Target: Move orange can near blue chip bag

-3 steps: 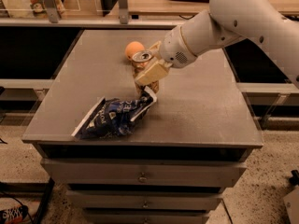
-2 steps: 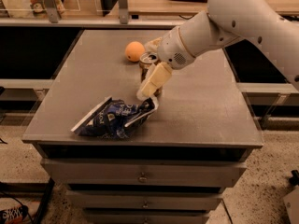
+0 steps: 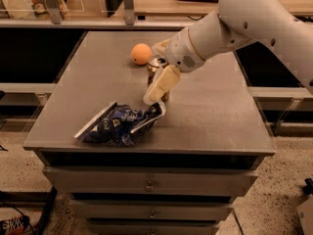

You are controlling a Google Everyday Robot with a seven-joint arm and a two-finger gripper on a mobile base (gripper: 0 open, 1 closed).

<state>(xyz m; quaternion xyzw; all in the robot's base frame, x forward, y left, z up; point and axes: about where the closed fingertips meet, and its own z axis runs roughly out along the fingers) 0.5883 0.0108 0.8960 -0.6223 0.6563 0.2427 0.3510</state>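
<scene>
the open hand (image 3: 157,93) is around the upright orange can (image 3: 155,64) — just beside the blue chip bag (image 3: 120,125)

Round orange fruit (image 3: 141,54) on the grey cabinet top (image 3: 220,116), toward its far edge, near the gripper (image 3: 155,96) over the top's middle; knobbed drawers (image 3: 98,182) below; speckled floor (image 3: 283,190).

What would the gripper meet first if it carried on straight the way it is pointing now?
Probably the right end of the chip bag, just below the gripper, which is open around the can and points down-left, or the tabletop if depth misleads.
</scene>
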